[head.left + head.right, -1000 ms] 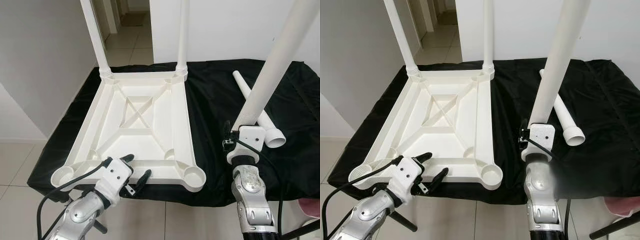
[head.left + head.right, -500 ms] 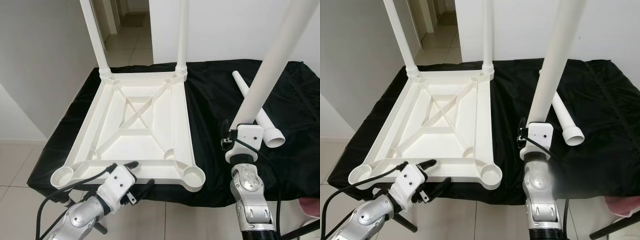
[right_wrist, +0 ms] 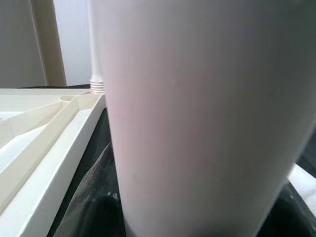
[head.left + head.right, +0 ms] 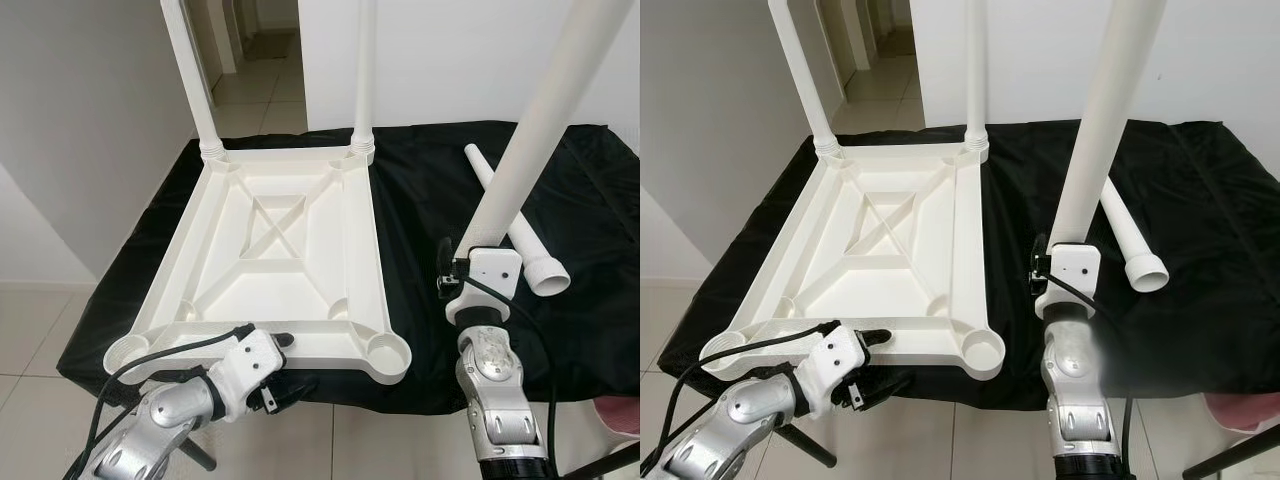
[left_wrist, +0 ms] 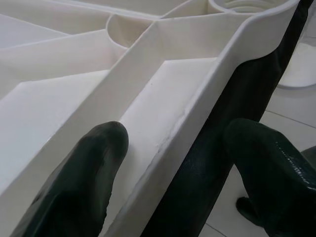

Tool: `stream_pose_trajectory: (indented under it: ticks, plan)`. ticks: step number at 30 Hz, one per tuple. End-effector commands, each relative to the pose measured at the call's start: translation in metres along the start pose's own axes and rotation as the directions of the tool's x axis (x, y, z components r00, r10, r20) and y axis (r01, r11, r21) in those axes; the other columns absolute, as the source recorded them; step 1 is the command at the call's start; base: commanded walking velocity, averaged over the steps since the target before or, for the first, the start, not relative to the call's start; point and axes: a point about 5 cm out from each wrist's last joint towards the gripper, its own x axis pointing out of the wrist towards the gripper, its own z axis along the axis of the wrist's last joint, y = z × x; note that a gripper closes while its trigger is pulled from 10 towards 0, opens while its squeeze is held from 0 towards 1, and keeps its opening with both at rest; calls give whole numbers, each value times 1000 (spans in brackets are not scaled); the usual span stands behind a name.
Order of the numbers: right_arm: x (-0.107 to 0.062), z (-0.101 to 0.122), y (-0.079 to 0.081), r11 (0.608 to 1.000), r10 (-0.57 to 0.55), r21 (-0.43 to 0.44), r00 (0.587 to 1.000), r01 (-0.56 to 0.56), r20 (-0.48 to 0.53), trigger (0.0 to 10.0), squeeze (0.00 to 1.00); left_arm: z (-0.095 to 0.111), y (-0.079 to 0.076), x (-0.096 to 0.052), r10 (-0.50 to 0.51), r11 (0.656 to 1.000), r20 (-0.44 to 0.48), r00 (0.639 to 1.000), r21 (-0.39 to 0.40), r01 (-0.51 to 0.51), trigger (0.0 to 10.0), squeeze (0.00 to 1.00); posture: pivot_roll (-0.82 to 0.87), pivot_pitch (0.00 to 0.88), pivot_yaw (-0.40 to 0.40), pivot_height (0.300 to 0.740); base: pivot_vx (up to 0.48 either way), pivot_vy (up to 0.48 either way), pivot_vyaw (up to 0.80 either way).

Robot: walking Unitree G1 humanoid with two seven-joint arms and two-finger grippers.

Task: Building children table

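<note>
A white plastic tabletop (image 4: 275, 255) lies upside down on the black-covered table (image 4: 430, 200), with two white legs (image 4: 190, 70) standing in its far corner sockets. My left gripper (image 4: 285, 365) is open at the tabletop's near rim, one finger (image 5: 84, 187) over the rim's inner side and the other below it. My right gripper (image 4: 480, 280) is shut on a third white leg (image 4: 535, 130), held upright and tilted right of the tabletop. A fourth leg (image 4: 515, 235) lies on the cloth behind it.
The two near corner sockets (image 4: 388, 350) stand open. The black cloth hangs over the table's front edge. Tiled floor and a doorway (image 4: 255, 40) lie beyond the table; a grey wall (image 4: 80, 120) rises on the left.
My left gripper has dropped and drawn in, so its fingers now straddle the tabletop's near rim. The right gripper with its leg has edged slightly left.
</note>
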Motion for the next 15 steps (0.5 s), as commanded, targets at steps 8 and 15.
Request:
stream_pose_trajectory:
  ticks: [8,15]
  plan:
    - [2,3,6,1000,7,3,1000,-7,22,10000,0,-1,6,9,-25,1000,-24,999,-15,24,10000,0,-57,31,103,740,0,0,0]
    - [1,3,6,1000,2,2,1000,-2,22,10000,0,0,9,17,-56,998,-33,998,-29,55,10000,0,-66,34,111,740,0,0,0]
